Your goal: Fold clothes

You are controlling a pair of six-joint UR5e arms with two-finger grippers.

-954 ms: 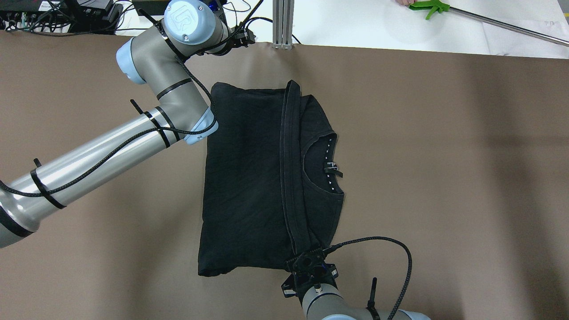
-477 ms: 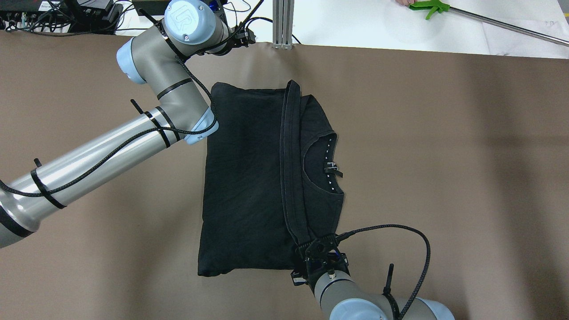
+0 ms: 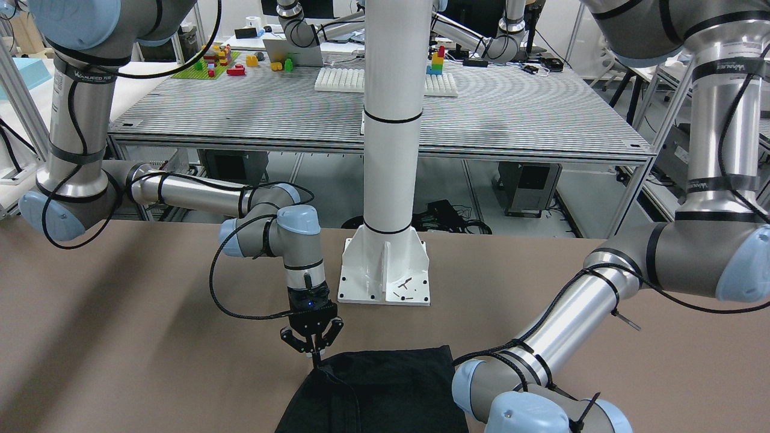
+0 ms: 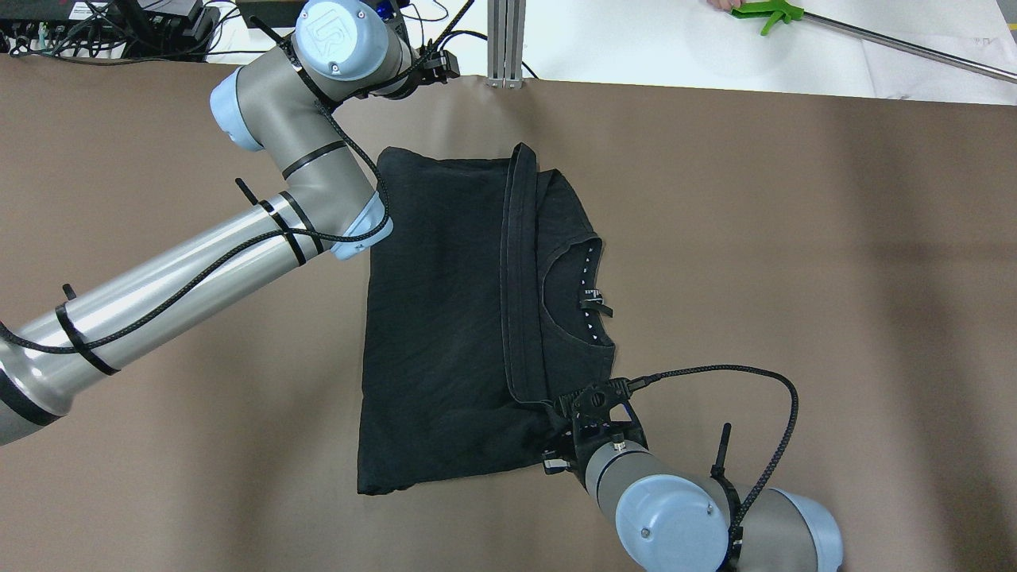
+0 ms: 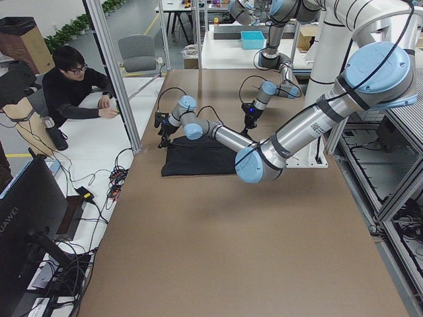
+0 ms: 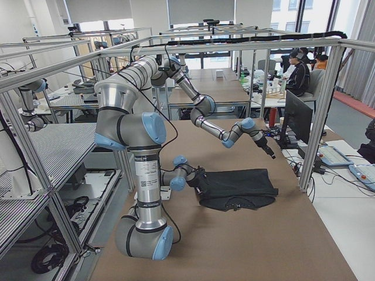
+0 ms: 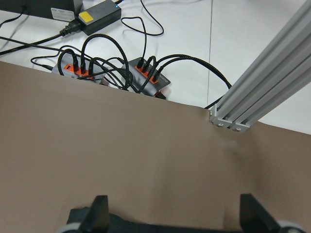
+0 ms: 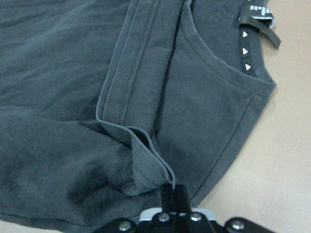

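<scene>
Currently the black T-shirt (image 4: 437, 318) lies flat at the centre of the overhead view on the brown table (image 4: 794, 278). It is folded over once. Its hem band (image 4: 518, 302) runs from top to bottom of the frame, and the neckline (image 4: 548, 294) shows just right of the band.

Right gripper (image 8: 176, 194): fingers pinched together on the lower end of the hem band, at the bottom centre of its wrist view. The band kinks and puckers just above the pinch. Whether the layer underneath is also caught cannot be told.

Left gripper (image 7: 176, 216): fingers spread wide, holding nothing. It sits over the table's far edge near the aluminium post (image 7: 257, 92), in the upper left of the overhead view, clear of the cloth.

Judgement: the step in hand is carrying the hem edge across for the next fold, and only one end of it is held.

Notes for doing it well:
- The left gripper should take the opposite end of the band, at the upper centre of the overhead view, before any large travel. A one-sided pull will likely skew the band further.
- Both ends should lift just clear of the lower layer and move in parallel so the band stays straight.
- Travel should be slow; soft jersey drags and bunches easily.
- The edge should land square to the neckline, and the fingers should open only once the cloth rests flat.
</scene>
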